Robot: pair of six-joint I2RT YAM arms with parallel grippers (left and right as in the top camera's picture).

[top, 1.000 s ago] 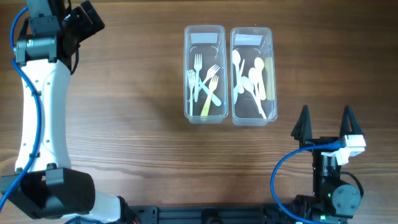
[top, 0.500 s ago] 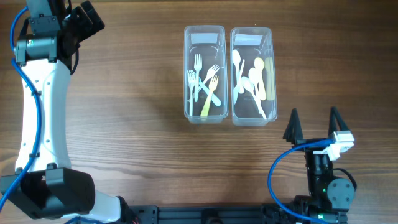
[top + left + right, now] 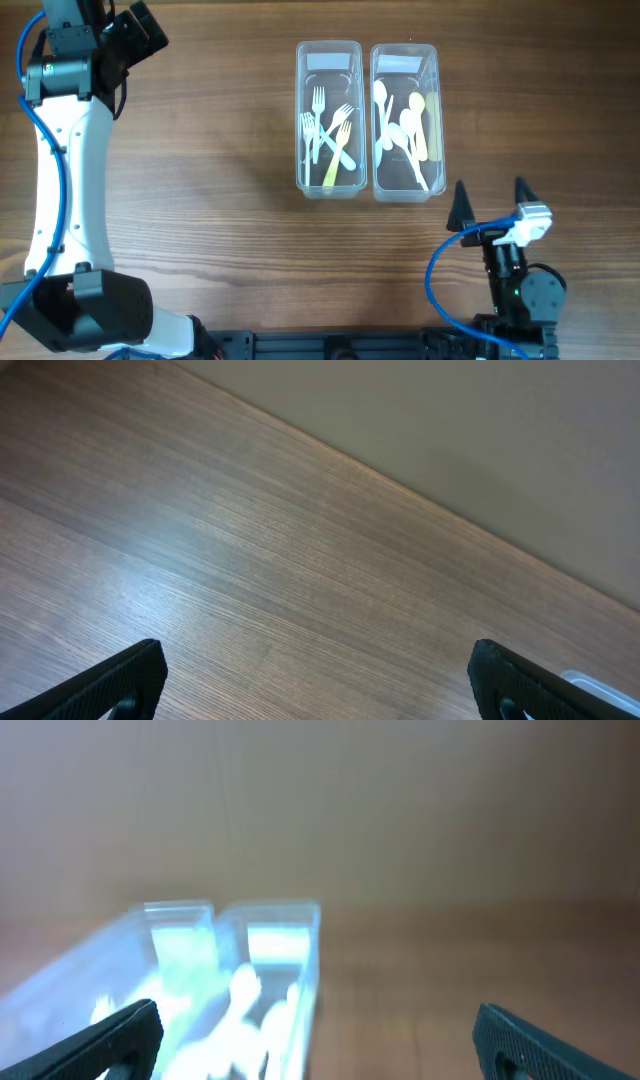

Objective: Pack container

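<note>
Two clear containers sit side by side on the wooden tabletop (image 3: pixel 200 200): the fork container (image 3: pixel 329 118) close to the spoon container (image 3: pixel 406 120). Right pincer (image 3: pixel 490 190), spread and empty, hovers just beside the spoon container's near end; left pincer (image 3: pixel 320 680), also spread, well apart from it.

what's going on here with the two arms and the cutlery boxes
Nothing is being held right now. Two clear containers sit side by side on the wooden table: the fork container holds plastic forks, and the spoon container holds plastic spoons. The right arm's fingers are open and empty, just in front of the spoon container. The left arm's fingers are open too, over bare wood at the far left. Packing looks done or paused.
</note>
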